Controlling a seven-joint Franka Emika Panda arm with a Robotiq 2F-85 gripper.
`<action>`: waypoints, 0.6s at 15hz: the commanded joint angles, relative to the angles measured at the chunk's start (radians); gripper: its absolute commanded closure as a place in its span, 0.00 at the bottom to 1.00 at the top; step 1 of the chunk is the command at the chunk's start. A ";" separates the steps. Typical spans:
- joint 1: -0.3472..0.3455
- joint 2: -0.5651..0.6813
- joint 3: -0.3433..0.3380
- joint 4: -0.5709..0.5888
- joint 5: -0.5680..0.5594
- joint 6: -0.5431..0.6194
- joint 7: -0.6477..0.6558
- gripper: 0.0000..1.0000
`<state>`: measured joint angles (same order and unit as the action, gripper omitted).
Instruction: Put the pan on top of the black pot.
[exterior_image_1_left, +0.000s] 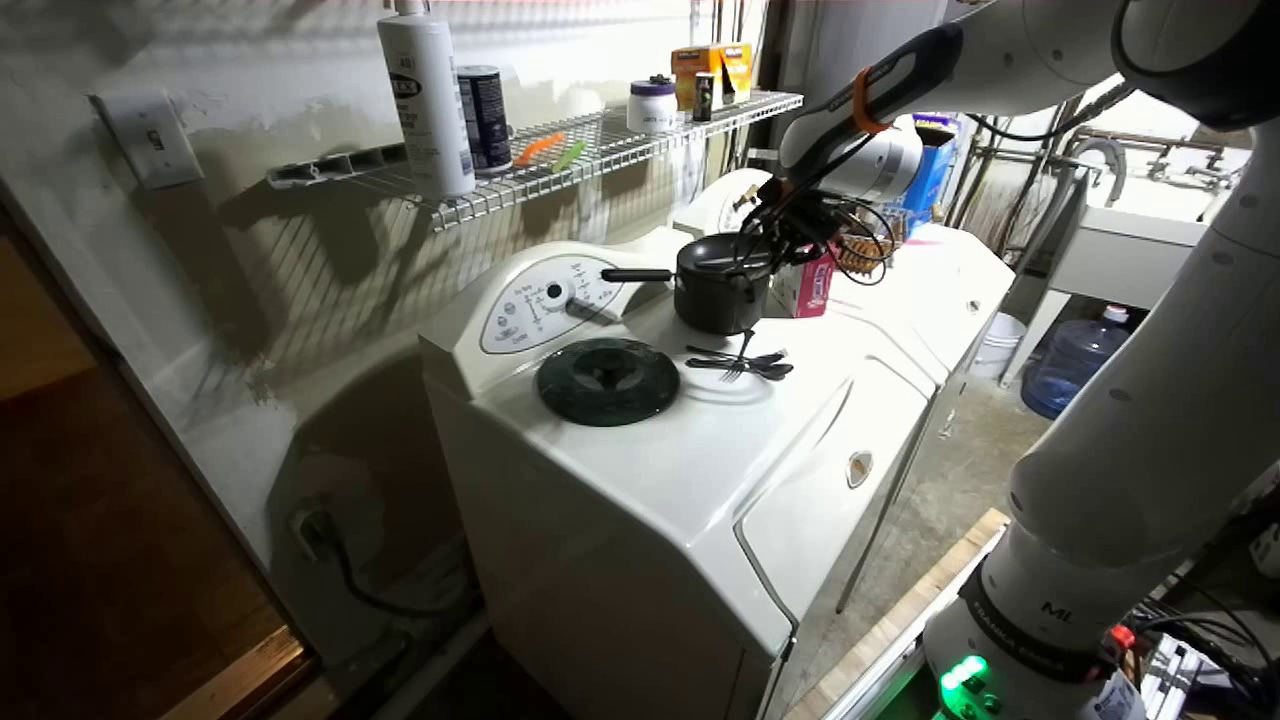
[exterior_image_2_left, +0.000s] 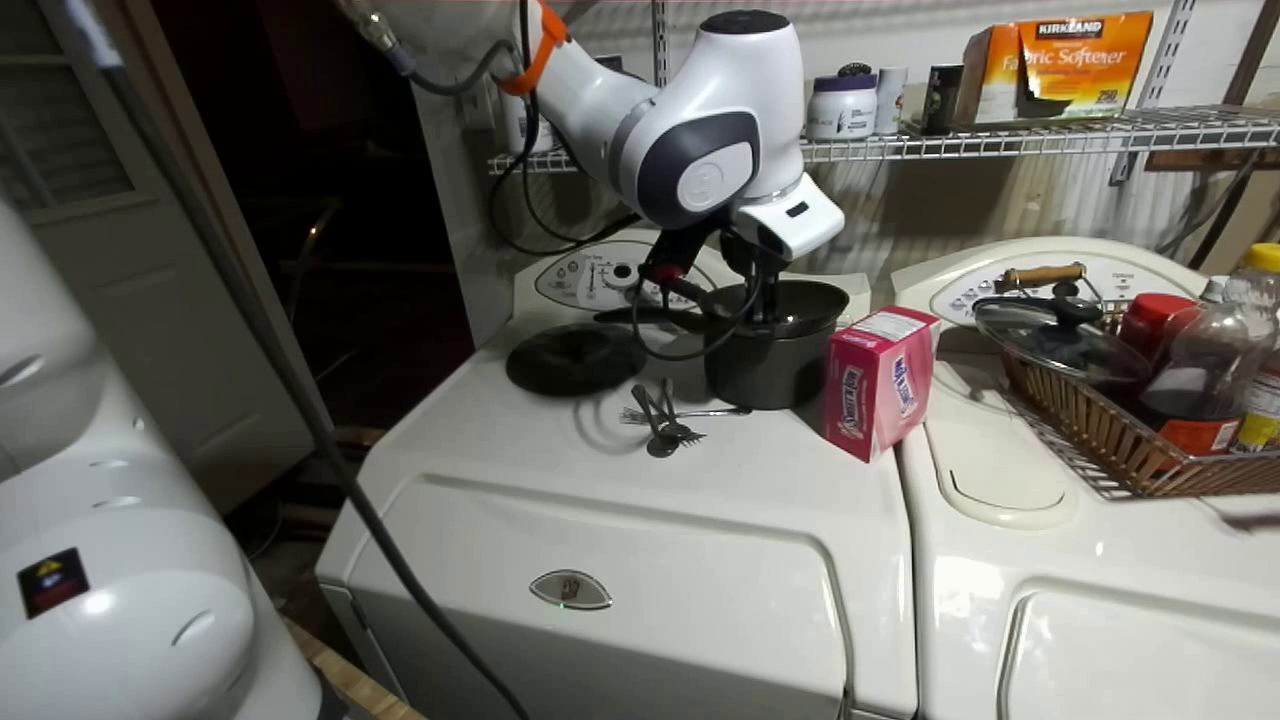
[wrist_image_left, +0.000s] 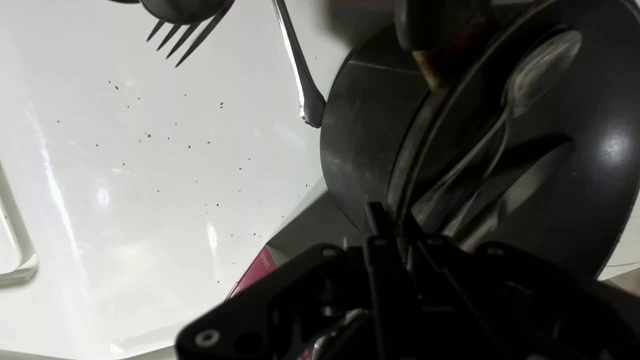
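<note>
We see a glossy white appliance top (exterior_image_2_left: 520, 440) carrying a short black cylindrical pot (exterior_image_2_left: 762, 372). In both exterior views, a flat dark-green round disc (exterior_image_1_left: 608, 390) lies left of the pot, dark-looking metal cutlery (exterior_image_2_left: 672, 428) lies piled in front of it, and a pink cardboard box (exterior_image_2_left: 876, 388) stands just to its right. Farther right of it, a second white top (exterior_image_2_left: 1075, 548) bears a brown woven basket (exterior_image_2_left: 1100, 425). Near the pot, we notice small dark specks (wrist_image_left: 148, 135).

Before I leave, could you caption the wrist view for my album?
A black mechanical gripper clasps the rim of round dark cookware, slim metal cutlery strewn on the glossy white surface.
</note>
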<state>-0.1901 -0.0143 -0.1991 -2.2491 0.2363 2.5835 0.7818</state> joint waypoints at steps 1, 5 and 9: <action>0.000 -0.022 0.005 -0.008 0.012 -0.030 -0.031 0.69; 0.000 -0.066 0.007 -0.030 -0.002 -0.052 -0.048 0.49; -0.012 -0.132 0.011 -0.047 -0.082 -0.145 -0.017 0.21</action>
<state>-0.1907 -0.0624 -0.1963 -2.2515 0.2220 2.5092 0.7449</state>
